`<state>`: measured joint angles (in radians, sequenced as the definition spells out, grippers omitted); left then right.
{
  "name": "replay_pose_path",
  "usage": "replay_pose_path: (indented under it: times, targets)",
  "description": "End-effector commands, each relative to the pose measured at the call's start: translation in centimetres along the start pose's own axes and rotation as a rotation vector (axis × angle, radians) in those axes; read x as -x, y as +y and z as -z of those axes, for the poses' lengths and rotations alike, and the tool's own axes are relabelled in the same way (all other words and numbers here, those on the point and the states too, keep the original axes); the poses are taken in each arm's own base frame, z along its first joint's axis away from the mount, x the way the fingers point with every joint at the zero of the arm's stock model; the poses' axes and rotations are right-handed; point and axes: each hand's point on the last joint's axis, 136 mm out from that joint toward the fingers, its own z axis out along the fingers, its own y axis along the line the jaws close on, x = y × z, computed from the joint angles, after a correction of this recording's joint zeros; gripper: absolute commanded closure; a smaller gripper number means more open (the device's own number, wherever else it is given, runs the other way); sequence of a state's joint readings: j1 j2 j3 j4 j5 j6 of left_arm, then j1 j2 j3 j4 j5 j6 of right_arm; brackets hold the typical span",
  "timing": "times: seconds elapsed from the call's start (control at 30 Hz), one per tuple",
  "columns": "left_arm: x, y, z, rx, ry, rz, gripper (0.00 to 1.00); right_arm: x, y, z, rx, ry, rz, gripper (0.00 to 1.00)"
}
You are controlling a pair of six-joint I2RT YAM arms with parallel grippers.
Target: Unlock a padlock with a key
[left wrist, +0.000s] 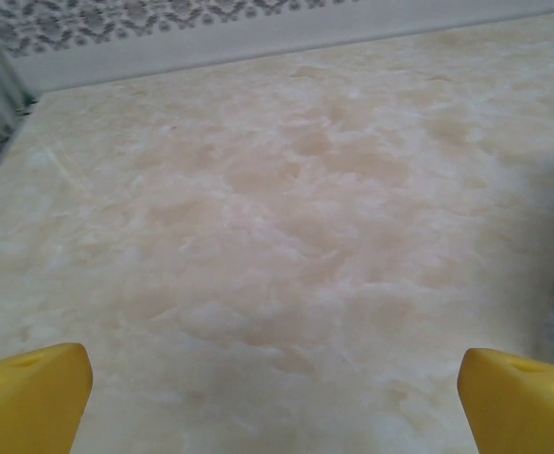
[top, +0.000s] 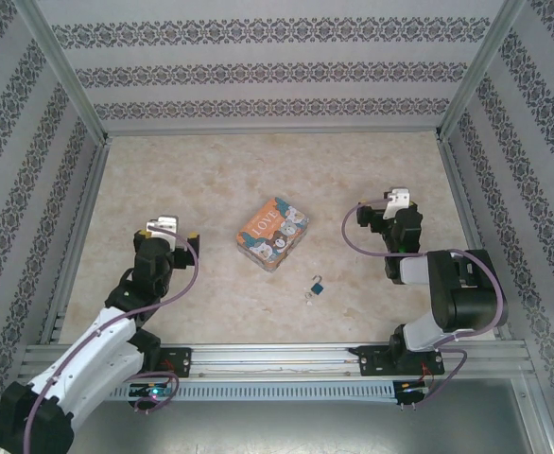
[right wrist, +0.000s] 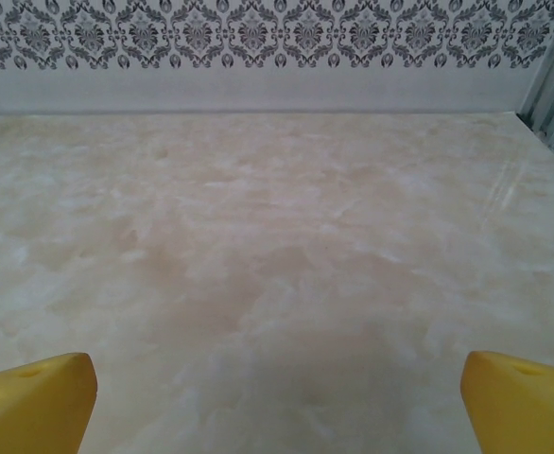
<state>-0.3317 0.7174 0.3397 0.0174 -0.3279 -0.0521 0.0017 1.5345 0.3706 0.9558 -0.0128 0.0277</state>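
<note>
– Padlock (top: pixel 319 286) location?
– On the marble-look tabletop (top: pixel 164 170), near-centre, a bit toward the right arm's side. Just near-right of the "LOVE" picture box (top: pixel 273 234), apart from it. Nothing holds it.
– Key?
– Key (top: pixel 309 296) lies just beside the padlock, on its near-left. Too small to tell whether they touch, or whether it sits in the keyhole.
– Box contents?
– Can't tell. Box lies flat, illustrated face up, looks closed, turned diagonal to the table edges. Padlock and key are outside it.
– Padlock heading?
– Lying flat. Teal body nearer the arms, silvery shackle toward the far wall, so the long axis runs roughly near-to-far. Shackle open or latched: can't resolve.
– Left gripper (top: pixel 168 231)?
– Jaws spread wide, nothing between them. Left of the box, well apart from the padlock. Wrist view: yellow fingertips (left wrist: pixel 31 397) at the bottom corners, bare tabletop between, blurred sliver of the box at the right edge.
– Right gripper (top: pixel 386 202)?
– Same: spread wide, empty. Right of the box, beyond the padlock toward the far wall. Its yellow fingertips (right wrist: pixel 523 397) frame bare tabletop, patterned wall (right wrist: pixel 277 38) ahead.
</note>
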Motion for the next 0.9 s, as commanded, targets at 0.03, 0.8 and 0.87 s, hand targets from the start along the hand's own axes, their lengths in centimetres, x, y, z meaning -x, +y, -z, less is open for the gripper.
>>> replay_pose_path:
  times: [0.03,0.8,0.87]
  targets:
    - [1.3,2.1,-1.1,0.075,-0.054,0.042,0.01,0.2,-0.4,-0.1,-0.02,0.003,-0.019,0.02]
    - [-0.7,3.7,-6.0,0.088,-0.12,0.106,0.01,0.1,-0.4,0.0,-0.02,0.002,-0.017,0.02]
    - [-0.3,3.6,-6.4,0.082,-0.149,0.102,0.01,0.1,-0.4,0.0,-0.021,0.003,-0.017,0.02]
